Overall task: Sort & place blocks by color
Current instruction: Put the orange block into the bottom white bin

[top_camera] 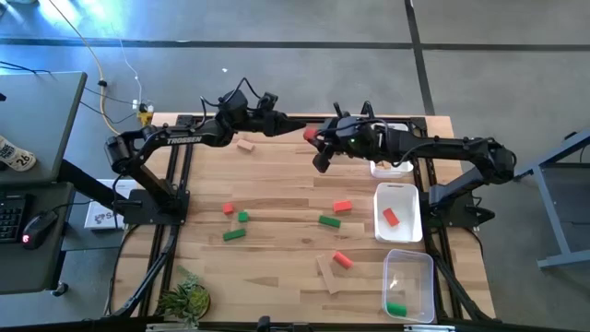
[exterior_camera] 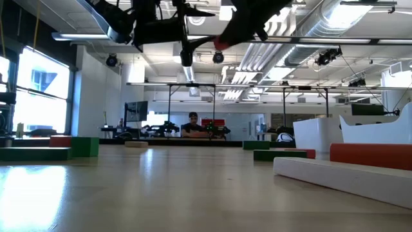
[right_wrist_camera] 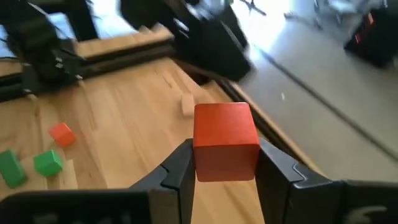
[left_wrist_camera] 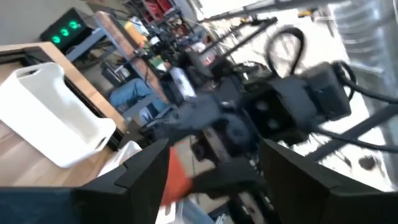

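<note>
Right wrist view, right gripper (right_wrist_camera: 225,167) raised, fingers clamping red cube (right_wrist_camera: 225,140)

White tray (top_camera: 407,196), clear tray (top_camera: 410,267), small plant (top_camera: 187,298), keyboard (top_camera: 10,215), mouse (top_camera: 37,228)

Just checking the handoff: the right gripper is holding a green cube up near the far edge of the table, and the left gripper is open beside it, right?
Not quite: the cube is red, not green. The right wrist view shows the right gripper shut on a red cube. The rest stands: both are raised near the table's far edge, and the left gripper is open beside it.
</note>
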Motion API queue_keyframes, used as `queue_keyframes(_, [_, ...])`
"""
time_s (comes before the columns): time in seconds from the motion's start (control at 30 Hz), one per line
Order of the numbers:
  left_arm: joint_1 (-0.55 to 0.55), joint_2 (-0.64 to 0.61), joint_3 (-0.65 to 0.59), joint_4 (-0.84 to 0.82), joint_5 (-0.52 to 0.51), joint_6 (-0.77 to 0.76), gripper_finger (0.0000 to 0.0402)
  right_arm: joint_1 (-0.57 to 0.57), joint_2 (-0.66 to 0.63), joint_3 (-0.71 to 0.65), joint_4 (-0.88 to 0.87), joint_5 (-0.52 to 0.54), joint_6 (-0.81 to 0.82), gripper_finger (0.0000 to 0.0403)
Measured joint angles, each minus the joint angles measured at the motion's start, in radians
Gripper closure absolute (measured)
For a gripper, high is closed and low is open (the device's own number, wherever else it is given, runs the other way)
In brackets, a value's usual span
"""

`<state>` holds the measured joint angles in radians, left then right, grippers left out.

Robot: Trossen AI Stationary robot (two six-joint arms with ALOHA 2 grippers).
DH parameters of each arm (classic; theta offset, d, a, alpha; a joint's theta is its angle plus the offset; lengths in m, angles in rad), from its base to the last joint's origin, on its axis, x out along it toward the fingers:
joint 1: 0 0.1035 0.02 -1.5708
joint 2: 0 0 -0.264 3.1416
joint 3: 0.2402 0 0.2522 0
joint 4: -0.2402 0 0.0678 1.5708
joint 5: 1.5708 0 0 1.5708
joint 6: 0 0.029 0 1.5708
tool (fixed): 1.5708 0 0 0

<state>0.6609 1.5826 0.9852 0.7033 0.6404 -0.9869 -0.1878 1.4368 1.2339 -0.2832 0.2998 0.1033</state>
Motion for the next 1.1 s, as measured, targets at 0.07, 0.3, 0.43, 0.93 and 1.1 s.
queue_keyframes(0.07, [0.0,0.001,0.0,-0.007,0.022,0.022,0.016,0.012,-0.002,0.0,-0.056,0.027,0.068,0.0299])
queue_keyframes(0.3, [0.001,0.002,0.0,-0.035,0.034,0.106,0.0163,0.092,-0.002,0.0,-0.251,0.055,0.276,0.0299])
queue_keyframes(0.43, [0.001,0.002,0.0,-0.082,0.034,0.16,0.0163,0.145,-0.002,0.0,-0.36,0.073,0.409,0.0299])
queue_keyframes(0.93, [0.0,0.003,0.0,-0.285,0.021,0.338,0.0163,0.339,-0.002,0.0,-0.947,-0.024,0.933,0.0299])
queue_keyframes(1.1, [0.0,0.003,0.0,-0.324,0.021,0.345,0.0163,0.401,-0.002,0.0,-1.067,-0.049,1.094,0.0299])
